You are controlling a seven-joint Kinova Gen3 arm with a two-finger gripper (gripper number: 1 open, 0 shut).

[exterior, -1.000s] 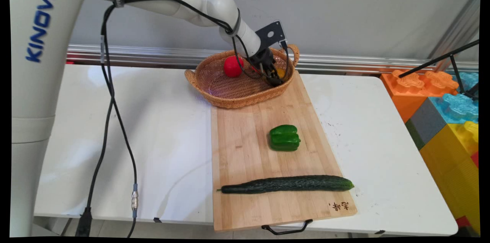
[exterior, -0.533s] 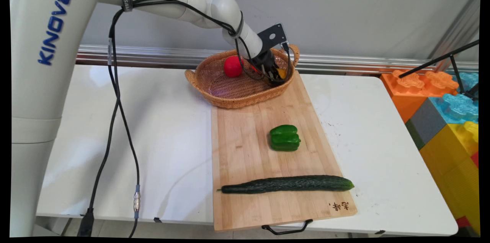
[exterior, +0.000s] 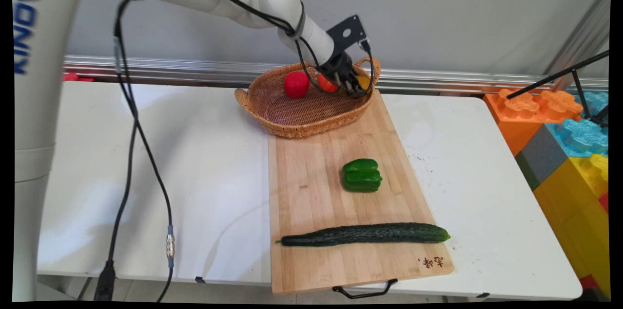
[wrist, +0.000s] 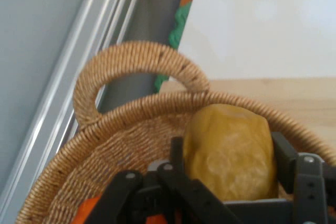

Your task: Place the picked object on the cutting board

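Above the wicker basket (exterior: 302, 114) at the far end of the wooden cutting board (exterior: 336, 192), the main view showed the gripper (exterior: 354, 88) clenched on a yellow-orange fruit (exterior: 361, 81) just inside the basket's right rim. A red ball (exterior: 296, 84) and a smaller red-orange fruit (exterior: 326, 83) lay in the basket to its left. On the board, a green pepper (exterior: 361, 175) sat mid-way and a long cucumber (exterior: 365, 234) lay across the near end, all on the white counter (exterior: 194, 163). From the hand view, the yellow-orange fruit (wrist: 231, 153) sat squeezed between the black fingers (wrist: 286, 153), with the basket's looped handle (wrist: 134, 72) just beyond and the board (wrist: 294, 98) past the rim.
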